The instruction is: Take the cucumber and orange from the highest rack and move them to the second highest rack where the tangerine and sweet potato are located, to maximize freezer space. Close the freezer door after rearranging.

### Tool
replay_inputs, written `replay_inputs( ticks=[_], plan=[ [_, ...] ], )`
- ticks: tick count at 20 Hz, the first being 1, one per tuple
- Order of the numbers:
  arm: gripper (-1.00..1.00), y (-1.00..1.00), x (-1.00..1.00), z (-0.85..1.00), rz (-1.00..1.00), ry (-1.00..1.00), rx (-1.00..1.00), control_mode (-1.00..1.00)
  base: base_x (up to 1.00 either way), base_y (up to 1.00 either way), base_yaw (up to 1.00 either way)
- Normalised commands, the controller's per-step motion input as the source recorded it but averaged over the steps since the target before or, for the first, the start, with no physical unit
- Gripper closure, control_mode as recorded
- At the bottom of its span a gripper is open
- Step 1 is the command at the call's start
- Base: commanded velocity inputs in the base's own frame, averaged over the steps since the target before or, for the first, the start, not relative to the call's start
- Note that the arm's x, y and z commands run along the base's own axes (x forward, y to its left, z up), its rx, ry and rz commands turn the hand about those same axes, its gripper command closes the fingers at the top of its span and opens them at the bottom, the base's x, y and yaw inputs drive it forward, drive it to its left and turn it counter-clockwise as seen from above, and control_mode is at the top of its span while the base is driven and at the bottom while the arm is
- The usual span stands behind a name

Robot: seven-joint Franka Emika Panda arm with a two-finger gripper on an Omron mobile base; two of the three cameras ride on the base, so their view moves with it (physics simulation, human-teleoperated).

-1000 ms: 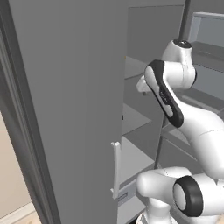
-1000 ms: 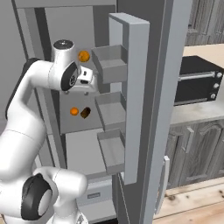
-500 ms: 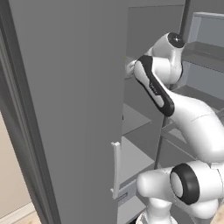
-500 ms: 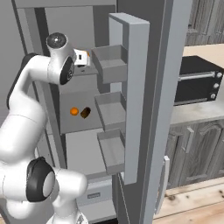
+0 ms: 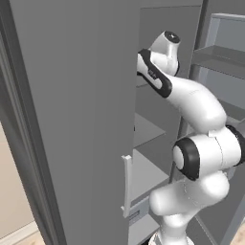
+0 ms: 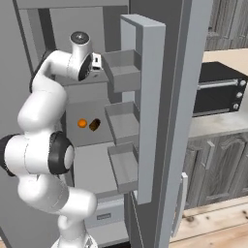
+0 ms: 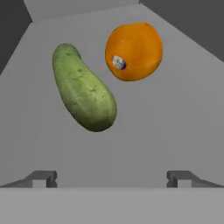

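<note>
the robot's two-fingered hand is up inside the tall dark grey freezer, its fingers spread wide with nothing between them. just ahead of it on the flat grey highest rack lie the two things — a stubby green cucumber with a rounded tip, ahead and to the left, and a bright round orange with a small sticker, farther in and to the right. the two sit close together, and i cannot tell if they touch. below the hand, on the second highest rack, a small orange tangerine rests just beside a dark brown sweet potato. the tall grey freezer door stands open to the right of the hand, its pale lipped trays facing inward.
</note>
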Motion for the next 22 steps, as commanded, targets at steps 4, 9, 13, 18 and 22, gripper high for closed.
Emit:
replay_inputs(
  ticks=[4,9,13,18,22],
  plan=[
    [-1.00,0.15,0.59,0.00,0.06,0.10,0.00,-1.00,0.00,0.00,0.00],
    [-1.00,0.15,0.41,0.00,0.02,-0.01,0.00,-1.00,0.00,0.00,0.00],
    [-1.00,0.25,0.40,-0.09,0.01,0.00,0.00,-1.00,0.00,0.00,0.00],
    [-1.00,0.34,0.14,-0.17,0.04,0.00,0.00,-1.00,0.00,0.00,0.00],
    [-1.00,0.33,-0.16,-0.26,0.10,0.00,0.00,-1.00,0.00,0.00,0.00]
  ],
)
